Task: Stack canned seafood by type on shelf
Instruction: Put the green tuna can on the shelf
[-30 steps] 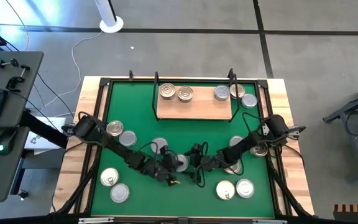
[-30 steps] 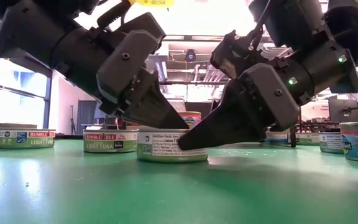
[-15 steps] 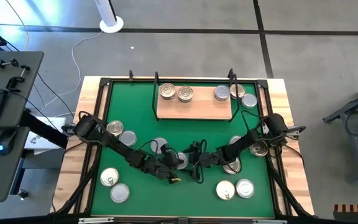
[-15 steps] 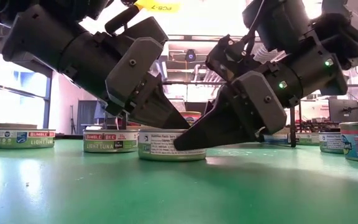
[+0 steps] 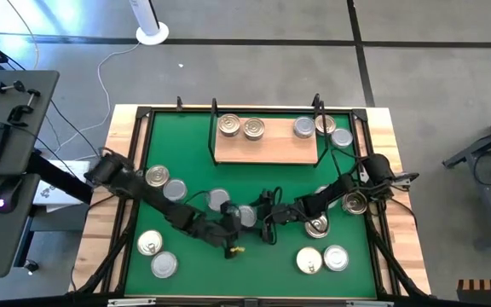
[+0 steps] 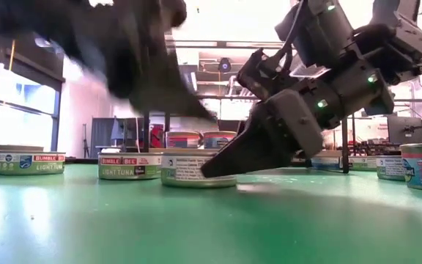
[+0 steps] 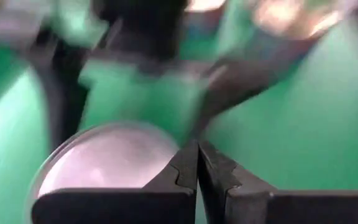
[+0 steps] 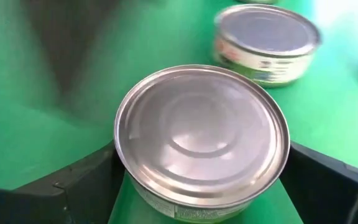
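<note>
A silver-lidded can (image 8: 202,134) stands on its base on the green mat (image 5: 186,153), near the middle (image 5: 247,216). My right gripper (image 8: 202,163) is open, one finger on each side of this can, slanting down from the table's right. My left gripper (image 7: 197,169) is shut, empty, and hangs just above the same can (image 7: 104,163); in the low view it is blurred (image 6: 196,110). On the shelf (image 5: 267,150) at the far side stand two gold-lidded cans (image 5: 241,128) at its left end and further cans (image 5: 304,128) at its right end. My right gripper has its fingers (image 8: 86,180) close beside the can's side wall (image 8: 124,163), low by the mat. I cannot tell whether they touch it. The can stands flat on the mat.
Other cans stand on the mat: two at the left (image 5: 165,182), one behind the middle can (image 5: 218,200), two near left (image 5: 156,253), two near right (image 5: 322,258), more by the right arm (image 5: 317,226). One can (image 5: 342,138) stands beside the shelf's right upright.
My left gripper, still shut, has gone up off the lid of the middle can and now hangs clear above it. The can has shifted a little toward the shelf.
</note>
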Robot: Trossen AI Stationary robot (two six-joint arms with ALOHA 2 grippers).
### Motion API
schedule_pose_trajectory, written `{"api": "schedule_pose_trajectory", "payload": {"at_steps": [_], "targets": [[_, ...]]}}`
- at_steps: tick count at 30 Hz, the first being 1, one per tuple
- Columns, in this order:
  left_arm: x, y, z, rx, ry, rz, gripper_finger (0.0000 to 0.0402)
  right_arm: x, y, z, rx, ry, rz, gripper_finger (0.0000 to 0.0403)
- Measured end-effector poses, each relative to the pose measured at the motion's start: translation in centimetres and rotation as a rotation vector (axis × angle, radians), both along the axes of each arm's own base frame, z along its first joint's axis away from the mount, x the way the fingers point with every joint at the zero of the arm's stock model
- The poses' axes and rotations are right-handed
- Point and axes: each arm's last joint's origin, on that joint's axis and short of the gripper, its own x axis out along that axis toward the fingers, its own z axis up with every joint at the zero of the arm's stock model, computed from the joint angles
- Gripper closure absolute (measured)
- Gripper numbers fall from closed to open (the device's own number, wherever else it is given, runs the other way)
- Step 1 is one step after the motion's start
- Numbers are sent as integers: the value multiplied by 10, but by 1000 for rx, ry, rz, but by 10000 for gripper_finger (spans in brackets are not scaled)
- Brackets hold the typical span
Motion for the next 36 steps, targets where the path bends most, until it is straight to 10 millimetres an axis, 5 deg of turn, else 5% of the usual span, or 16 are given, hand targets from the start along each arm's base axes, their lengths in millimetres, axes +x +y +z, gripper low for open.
{"api": "schedule_pose_trajectory", "payload": {"at_steps": [9, 15, 23, 30, 36], "targets": [[-39, -18, 49, 8, -18, 56, 401, -6, 11, 0, -33, -9, -103, 23], [-63, -20, 42, 80, 39, 228, 401, -17, 24, 11, -43, 4, -138, 23], [-63, -22, 27, 101, 41, 301, 401, -47, 30, 60, -90, 15, -332, 24], [-34, -4, 31, 106, -6, 271, 401, -67, -23, 105, -82, 39, -612, 24], [10, 56, 55, 150, -93, 212, 401, -58, -77, 102, -86, 118, -713, 24]]}}
